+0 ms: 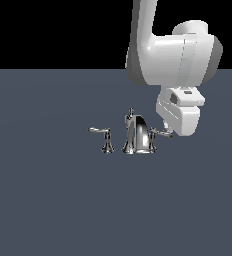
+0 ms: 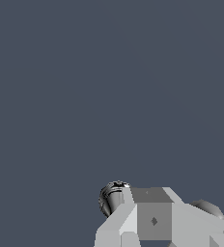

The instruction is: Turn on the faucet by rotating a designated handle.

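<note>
Reaching the pincer (image 1: 167, 129) down to the handle (image 1: 160, 133) on the exterior view's right of a chrome faucet (image 1: 136, 135).
Faucet sits mid-bench (image 1: 48, 200). The pincer tip touches or nearly touches the lever's end; its spread cannot be told. Turning seems not yet done; the far-left lever (image 1: 102, 133) is untouched.

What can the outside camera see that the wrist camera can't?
Only the exterior view shows the whole faucet: its curved spout, the separate lever on the exterior view's left, and the big white arm above.

Only the wrist view shows a close look at a shiny rounded chrome piece peeking out right beside the tool's grey body.

Both show the tool, some chrome, and the plain dark floor. In the exterior view the tool sits by the handle next to the spout.
</note>
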### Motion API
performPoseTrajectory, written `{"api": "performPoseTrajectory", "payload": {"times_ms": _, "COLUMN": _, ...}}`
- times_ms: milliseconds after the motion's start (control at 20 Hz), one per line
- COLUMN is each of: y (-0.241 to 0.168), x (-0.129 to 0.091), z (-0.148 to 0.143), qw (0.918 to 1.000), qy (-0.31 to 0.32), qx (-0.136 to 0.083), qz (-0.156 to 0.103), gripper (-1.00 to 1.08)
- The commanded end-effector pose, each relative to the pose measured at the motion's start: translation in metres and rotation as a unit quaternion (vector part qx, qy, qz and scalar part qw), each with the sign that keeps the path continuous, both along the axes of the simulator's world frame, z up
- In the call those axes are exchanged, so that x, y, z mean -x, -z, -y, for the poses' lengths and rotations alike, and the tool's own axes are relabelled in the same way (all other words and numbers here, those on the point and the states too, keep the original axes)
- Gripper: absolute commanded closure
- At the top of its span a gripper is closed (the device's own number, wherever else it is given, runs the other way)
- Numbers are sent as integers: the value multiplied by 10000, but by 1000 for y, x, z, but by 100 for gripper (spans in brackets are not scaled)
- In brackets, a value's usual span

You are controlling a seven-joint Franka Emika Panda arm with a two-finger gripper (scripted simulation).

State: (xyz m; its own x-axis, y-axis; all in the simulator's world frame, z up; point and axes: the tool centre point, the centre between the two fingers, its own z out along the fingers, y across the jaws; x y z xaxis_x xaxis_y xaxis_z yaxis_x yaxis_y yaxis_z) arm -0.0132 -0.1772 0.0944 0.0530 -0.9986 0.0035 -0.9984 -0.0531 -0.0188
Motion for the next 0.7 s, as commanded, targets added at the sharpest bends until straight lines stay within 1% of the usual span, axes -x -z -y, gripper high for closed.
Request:
{"api": "performPoseTrajectory", "payload": {"times_ms": 0, "y": 0, "x": 17, "z": 1, "qw": 10000, "qy": 47, "qx": -15, "qz": -80, "gripper": 108}}
{"api": "performPoseTrajectory", "payload": {"times_ms": 200, "y": 0, "x": 31, "z": -1, "qw": 9999, "qy": 65, "qx": -13, "qz": -92, "gripper": 108}}
{"api": "performPoseTrajectory", "payload": {"times_ms": 300, "y": 0, "x": 26, "z": 4, "qw": 9999, "qy": 87, "qx": -1, "qz": -71, "gripper": 108}}
{"api": "performPoseTrajectory", "payload": {"times_ms": 650, "y": 0, "x": 41, "z": -22, "qw": 9999, "qy": 79, "qx": -6, "qz": -81, "gripper": 108}}
